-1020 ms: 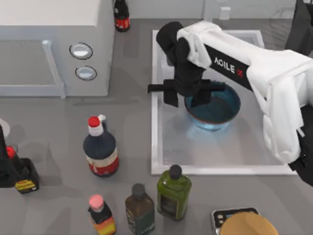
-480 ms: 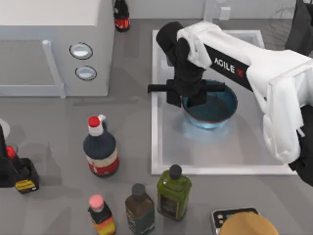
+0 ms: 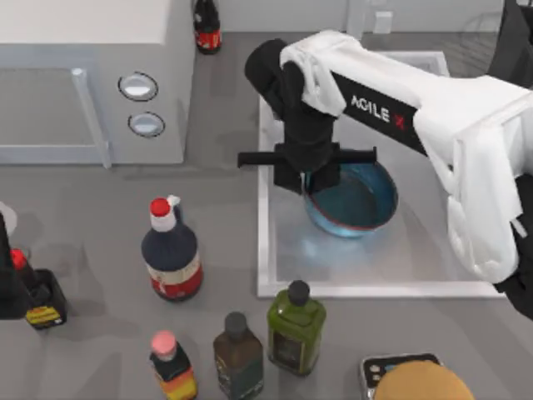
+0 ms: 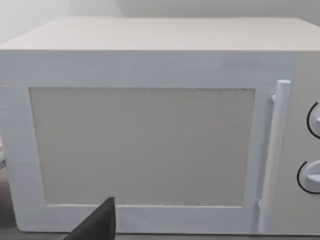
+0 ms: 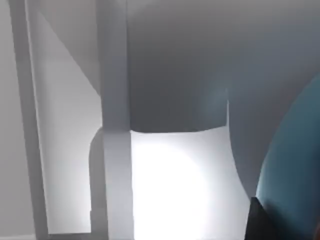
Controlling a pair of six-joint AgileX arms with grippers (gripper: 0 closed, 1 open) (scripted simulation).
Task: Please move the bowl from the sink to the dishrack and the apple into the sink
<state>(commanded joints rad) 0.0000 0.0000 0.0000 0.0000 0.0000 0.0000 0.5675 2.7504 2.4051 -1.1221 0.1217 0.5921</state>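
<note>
Grey table (image 3: 100, 225) with a white sink (image 3: 265, 250): right end effector (image 3: 306, 179) pinches the blue bowl (image 3: 354, 204) rim; lift level, clear the sink wall.

kitchen – sink (image 3: 266, 250) | microwave (image 3: 92, 75) | sauce bottles (image 3: 171, 258)

Glossy blue bowl (image 3: 354, 200), tilted, over the white sink (image 3: 416, 287).
</note>
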